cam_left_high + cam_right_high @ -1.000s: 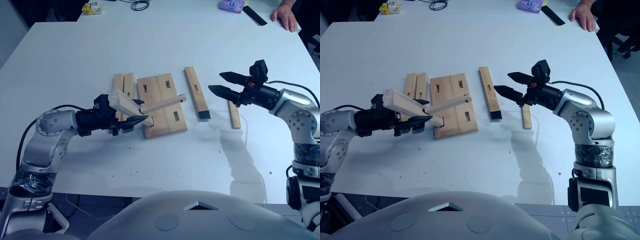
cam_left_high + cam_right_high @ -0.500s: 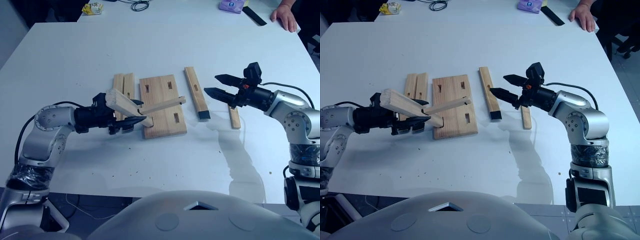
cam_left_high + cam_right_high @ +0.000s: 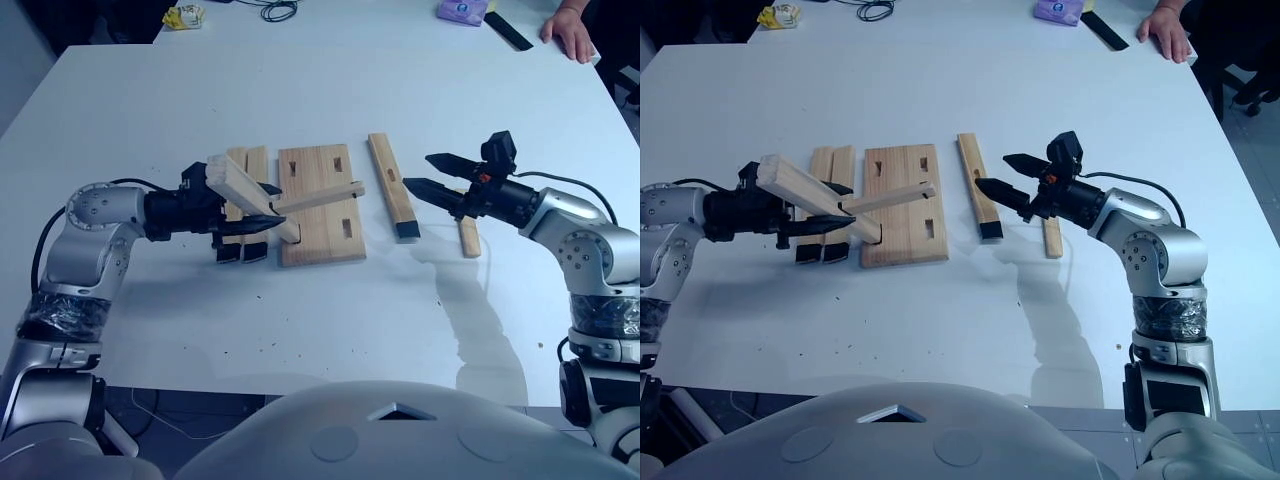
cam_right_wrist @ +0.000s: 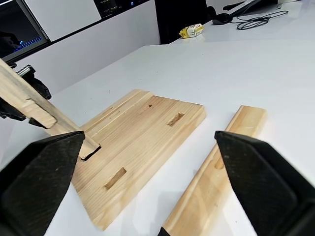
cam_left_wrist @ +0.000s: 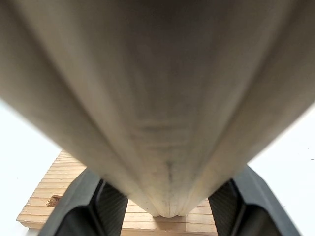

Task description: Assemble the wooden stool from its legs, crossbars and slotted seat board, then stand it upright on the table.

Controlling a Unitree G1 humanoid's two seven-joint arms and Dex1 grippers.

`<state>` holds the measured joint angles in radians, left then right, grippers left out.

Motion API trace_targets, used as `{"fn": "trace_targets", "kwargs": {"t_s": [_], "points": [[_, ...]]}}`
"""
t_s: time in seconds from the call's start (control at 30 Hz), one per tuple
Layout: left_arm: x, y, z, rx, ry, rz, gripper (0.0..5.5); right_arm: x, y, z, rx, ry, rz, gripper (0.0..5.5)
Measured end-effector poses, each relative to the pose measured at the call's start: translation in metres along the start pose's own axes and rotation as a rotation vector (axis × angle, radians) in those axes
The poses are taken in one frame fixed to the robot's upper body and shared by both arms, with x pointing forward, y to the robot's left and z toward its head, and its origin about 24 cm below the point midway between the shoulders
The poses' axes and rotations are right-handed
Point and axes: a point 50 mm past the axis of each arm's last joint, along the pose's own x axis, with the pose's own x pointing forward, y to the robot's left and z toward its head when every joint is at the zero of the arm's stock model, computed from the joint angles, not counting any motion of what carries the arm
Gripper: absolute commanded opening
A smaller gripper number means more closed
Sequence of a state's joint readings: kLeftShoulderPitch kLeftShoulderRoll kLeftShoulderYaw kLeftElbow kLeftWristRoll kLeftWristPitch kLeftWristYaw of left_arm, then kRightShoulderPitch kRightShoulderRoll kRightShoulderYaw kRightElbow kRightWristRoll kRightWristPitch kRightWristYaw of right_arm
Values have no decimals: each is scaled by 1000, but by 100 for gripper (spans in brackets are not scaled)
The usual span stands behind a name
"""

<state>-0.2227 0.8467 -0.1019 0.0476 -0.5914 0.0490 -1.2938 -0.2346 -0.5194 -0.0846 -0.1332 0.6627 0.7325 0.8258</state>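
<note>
Left gripper (image 3: 255,220), clamped on a pale square-section wooden leg (image 3: 232,180) with a thin wooden crossbar (image 3: 320,197) plugged into it, has carried this sub-assembly leftward and farther off. The crossbar's free end now hangs above the flat, slotted, rectangular seat board (image 3: 315,242), which lies squarer to the table edge than a second ago. Right gripper (image 3: 417,171), fingers well apart and empty, has advanced left to just beside a loose black-tipped leg (image 3: 383,160), probably to steady the crossbar. The held leg hides the joint, so neither its seating nor any crossbar-board contact can be told.
</note>
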Motion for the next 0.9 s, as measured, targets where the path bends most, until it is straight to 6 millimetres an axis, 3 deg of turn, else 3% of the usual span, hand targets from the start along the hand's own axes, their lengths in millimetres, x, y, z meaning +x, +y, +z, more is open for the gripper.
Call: {"fn": "trace_targets", "kwargs": {"t_s": [0.13, 0.2, 0.27, 0.4, 0.63, 0.77, 0.9], "points": [[1, 2, -7, 1, 75, 1, 266, 1, 0, 0, -3, -9, 2, 488], [-2, -11, -45, -146, 230, 9, 292, 0, -1, 1, -7, -14, -2, 488], [0, -22, -60, -210, 262, -8, 322, 0, -2, 0, -3, -13, -8, 488], [-4, -19, -58, -203, 272, 15, 377, -1, -4, -1, 4, -12, -12, 488], [-17, -9, -48, -157, 263, 91, 382, -2, -4, -2, -10, -8, -20, 488], [-30, -9, -32, -134, 196, 208, 382, -3, -13, -3, -95, 40, -117, 488], [-45, -27, -27, -198, 56, 485, 382, -2, -28, -4, -100, 52, -275, 488]]}}
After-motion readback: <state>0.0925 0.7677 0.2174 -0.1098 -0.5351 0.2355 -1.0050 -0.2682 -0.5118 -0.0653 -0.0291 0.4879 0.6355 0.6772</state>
